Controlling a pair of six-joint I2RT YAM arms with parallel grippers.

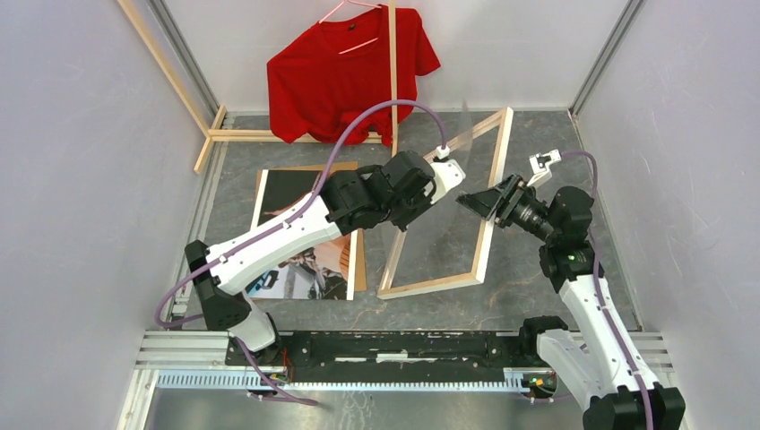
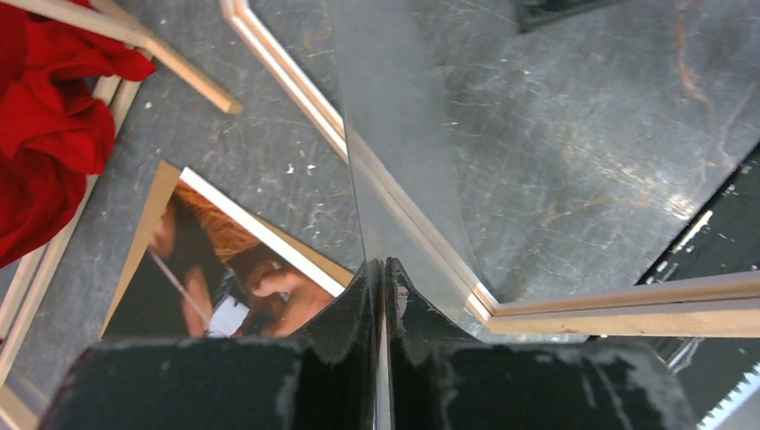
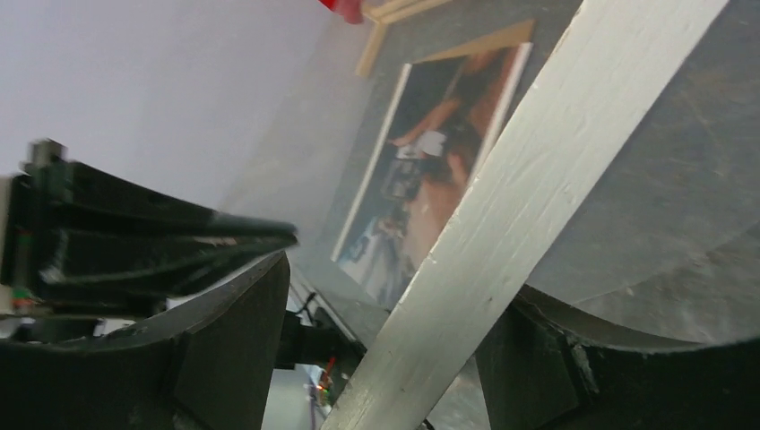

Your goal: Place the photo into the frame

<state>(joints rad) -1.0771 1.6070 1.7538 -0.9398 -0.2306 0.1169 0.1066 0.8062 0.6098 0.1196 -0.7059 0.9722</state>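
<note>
Pale wood is the face of the frame [image 1: 430, 285] that looks up. It is tilted, with its right side raised off the dark grey marbled table [image 1: 403, 312], right of the middle, and is turned a little.

The photo [image 1: 285, 193] lies flat with the picture side up, to the left of the frame and apart from it. It rests on a brown cardboard sheet [image 1: 296, 168], which shows along its far and right edges. The left arm crosses over it.

The left gripper [image 2: 383, 270] has its fingers pressed together on the lower edge of a clear sheet [image 2: 403, 134]. This sheet is thin and transparent, and it rises steeply over the frame.

The right gripper [image 1: 478, 199] is raised at the right rail of the frame. In the right wrist view its fingers [image 3: 224, 349] stand wide apart and the rail, which looks white there, passes between them. A gap shows on one side, so the gripper does not clamp the rail.

At the back a red T-shirt [image 1: 349, 72] hangs on a hanger from a wooden rack [image 1: 237, 134].
</note>
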